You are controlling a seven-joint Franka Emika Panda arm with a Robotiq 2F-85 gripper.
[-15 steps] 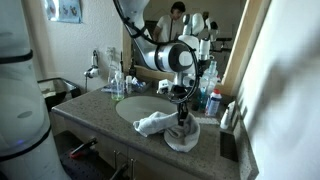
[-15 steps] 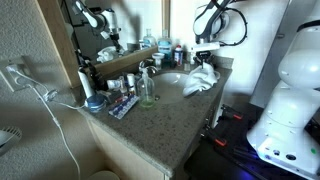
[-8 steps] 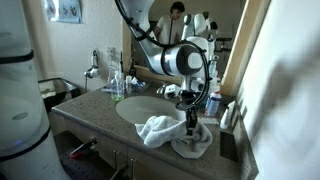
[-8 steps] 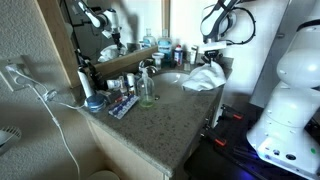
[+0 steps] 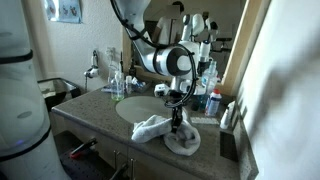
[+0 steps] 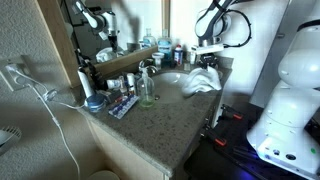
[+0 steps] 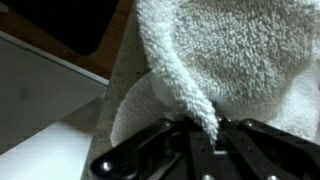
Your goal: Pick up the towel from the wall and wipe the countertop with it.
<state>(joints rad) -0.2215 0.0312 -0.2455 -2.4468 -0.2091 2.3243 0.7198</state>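
The white towel (image 5: 165,130) lies bunched on the speckled countertop (image 5: 95,108), draped over the sink's near rim. It also shows in an exterior view (image 6: 201,81). My gripper (image 5: 179,114) points down and is shut on a fold of the towel. In the wrist view the fluffy towel (image 7: 220,60) fills the frame's upper right, with a fold pinched between the fingers (image 7: 205,135). The plain wall (image 6: 25,35) stands beside the counter.
The oval white basin (image 5: 140,106) and chrome faucet (image 5: 165,89) sit beside the towel. Bottles and toiletries (image 5: 210,95) crowd the back by the mirror. A bottle (image 6: 147,85) and small items (image 6: 120,103) stand on the counter. A white cable (image 6: 45,95) hangs on the wall.
The gripper dragged the towel toward the counter's end, then back toward the basin; the towel is now bunched closer to the sink again.
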